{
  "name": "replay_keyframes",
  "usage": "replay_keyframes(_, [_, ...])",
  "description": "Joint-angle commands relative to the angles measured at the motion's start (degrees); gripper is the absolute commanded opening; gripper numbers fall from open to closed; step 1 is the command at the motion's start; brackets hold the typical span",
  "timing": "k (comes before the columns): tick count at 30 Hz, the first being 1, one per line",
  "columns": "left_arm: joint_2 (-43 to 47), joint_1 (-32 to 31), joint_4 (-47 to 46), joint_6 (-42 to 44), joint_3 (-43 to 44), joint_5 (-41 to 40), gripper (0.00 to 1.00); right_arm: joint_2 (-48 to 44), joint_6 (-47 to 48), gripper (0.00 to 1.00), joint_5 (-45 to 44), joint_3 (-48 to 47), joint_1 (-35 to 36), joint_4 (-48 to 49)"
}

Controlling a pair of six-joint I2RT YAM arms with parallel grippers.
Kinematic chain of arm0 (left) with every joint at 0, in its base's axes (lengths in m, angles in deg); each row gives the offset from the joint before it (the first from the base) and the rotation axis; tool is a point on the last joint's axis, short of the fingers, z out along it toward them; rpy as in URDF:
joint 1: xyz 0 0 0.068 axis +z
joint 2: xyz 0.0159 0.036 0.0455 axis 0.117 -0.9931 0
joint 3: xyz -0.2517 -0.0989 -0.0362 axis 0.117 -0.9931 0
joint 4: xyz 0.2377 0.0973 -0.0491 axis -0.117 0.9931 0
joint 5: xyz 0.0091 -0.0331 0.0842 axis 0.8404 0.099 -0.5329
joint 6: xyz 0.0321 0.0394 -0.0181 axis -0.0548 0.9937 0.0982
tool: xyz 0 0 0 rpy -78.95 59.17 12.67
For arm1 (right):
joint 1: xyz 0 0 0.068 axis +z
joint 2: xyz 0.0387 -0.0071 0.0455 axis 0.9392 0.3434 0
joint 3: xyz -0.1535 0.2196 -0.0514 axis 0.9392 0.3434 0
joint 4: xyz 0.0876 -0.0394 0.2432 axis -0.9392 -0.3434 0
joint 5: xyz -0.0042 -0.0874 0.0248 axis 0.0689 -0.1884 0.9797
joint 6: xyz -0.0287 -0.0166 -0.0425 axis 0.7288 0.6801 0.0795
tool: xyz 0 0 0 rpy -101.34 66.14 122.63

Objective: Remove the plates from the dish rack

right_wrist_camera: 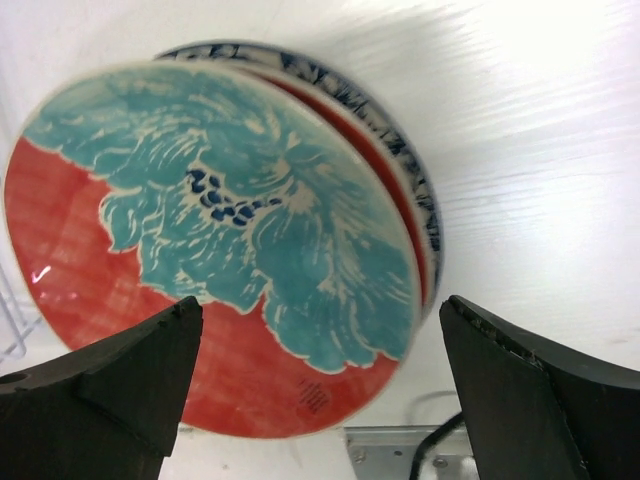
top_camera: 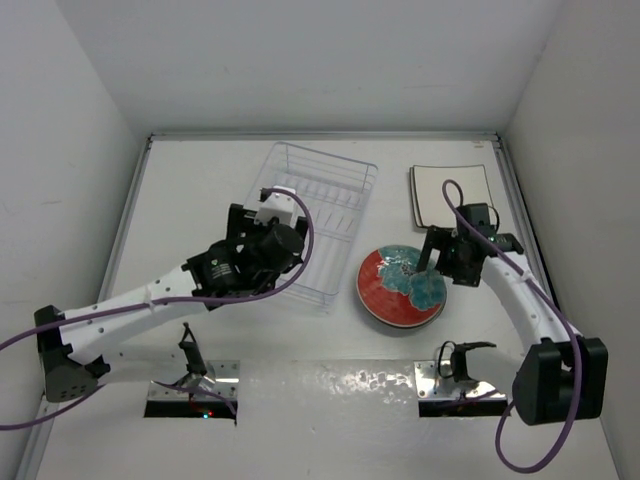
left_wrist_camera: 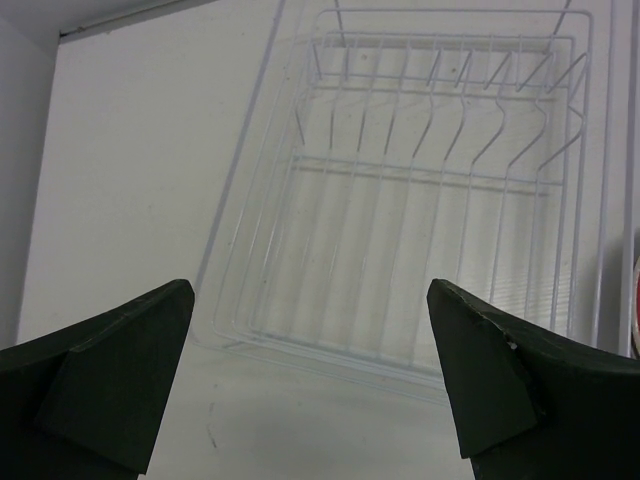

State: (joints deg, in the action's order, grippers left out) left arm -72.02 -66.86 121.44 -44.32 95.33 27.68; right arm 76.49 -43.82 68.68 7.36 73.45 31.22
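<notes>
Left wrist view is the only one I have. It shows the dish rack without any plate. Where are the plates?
Observer: The red-and-teal plate lies flat on the table, right of the dish rack.
Operator: Is it alone?
Observer: No, a blue-patterned plate lies under it.
Operator: And the square ones?
Observer: The square cream plates lie by the far right corner.

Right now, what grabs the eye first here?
The red-and-teal floral plate, lying flat on a blue-patterned plate right of the dish rack, under the open right gripper. The rack itself holds no plates; square cream plates sit at the back right.
</notes>
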Motion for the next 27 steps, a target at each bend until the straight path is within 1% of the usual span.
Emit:
replay_keyframes(1, [-0.3,2.0,-5.0,-2.7,-0.8,2.7,1.00,-3.1,1.8,0.99,-9.7,-4.8,0.2,-3.7])
replay_keyframes(2, [-0.5,5.2,-7.4,-3.2,-0.7,7.1,1.00,-4.1,2.4,0.99,-10.8,-6.5,0.2,-4.2])
replay_keyframes(3, [-0.8,7.2,-8.8,-3.5,-0.4,9.8,1.00,-6.4,3.8,0.99,-11.2,-7.3,0.2,-4.2])
replay_keyframes(4, [-1.2,9.3,-10.2,-3.7,-0.1,15.2,1.00,-7.7,4.6,0.99,-11.1,-8.2,0.2,-3.8])
replay_keyframes(5, [-1.4,14.7,-12.5,-4.5,0.2,17.8,1.00,-8.8,5.5,0.99,-11.2,-10.7,0.2,-4.3])
replay_keyframes(7, [-1.6,20.6,-13.9,-6.1,1.8,22.7,1.00,-11.2,8.9,0.99,-13.3,-13.8,0.3,-7.2])
replay_keyframes(8, [-1.4,26.6,-13.7,-7.7,2.5,26.2,1.00,-12.1,10.7,0.99,-15.8,-16.3,0.3,-8.0])
replay_keyframes(9, [-1.2,29.3,-13.3,-8.1,3.1,27.3,1.00,-13.2,12.5,0.99,-17.1,-17.2,0.2,-8.7])
replay_keyframes(10, [0.1,31.4,-12.6,-8.2,3.8,26.7,1.00,-15.9,15.6,0.99,-18.4,-18.0,0.2,-9.7])
replay_keyframes(11, [0.9,34.4,-11.6,-7.4,3.9,25.3,1.00,-17.3,16.9,0.99,-21.3,-19.6,0.2,-10.5])
replay_keyframes(13, [5.2,36.1,-10.3,-6.4,3.0,21.1,1.00,-21.3,20.3,0.99,-23.4,-21.4,0.2,-13.9])
replay_keyframes(14, [6.9,36.7,-9.0,-5.0,2.6,17.0,1.00,-22.4,21.3,0.99,-24.1,-23.0,0.2,-15.4])
replay_keyframes(15, [8.7,36.7,-8.3,-4.7,2.1,14.6,1.00,-23.5,22.2,0.99,-25.4,-23.2,0.4,-16.5])
replay_keyframes(16, [12.8,36.7,-7.7,-4.2,0.6,11.7,1.00,-26.2,22.3,0.99,-26.0,-23.1,0.9,-17.6])
replay_keyframes(17, [15.0,36.7,-7.0,-4.1,-0.5,10.7,1.00,-27.8,22.2,0.99,-25.5,-22.0,1.1,-17.6])
replay_keyframes(18, [19.6,36.7,-6.9,-4.1,-2.7,10.2,1.00,-29.4,22.1,0.99,-23.9,-21.1,1.1,-16.9])
replay_keyframes(21, [26.3,36.7,-6.7,-3.2,-6.6,10.4,1.00,-34.2,21.9,0.99,-22.0,-18.1,1.7,-16.2])
replay_keyframes(22, [30.8,36.7,-7.3,-1.9,-7.8,11.0,1.00,-35.9,21.7,0.99,-21.9,-17.6,2.0,-16.3])
replay_keyframes(24, [36.4,36.7,-7.8,0.1,-10.7,12.2,1.00,-37.4,21.4,0.99,-21.6,-17.5,3.2,-16.5])
replay_keyframes(27, [40.1,36.7,-6.5,0.7,-13.5,12.1,1.00,-39.9,21.3,0.99,-21.6,-16.8,4.1,-16.4])
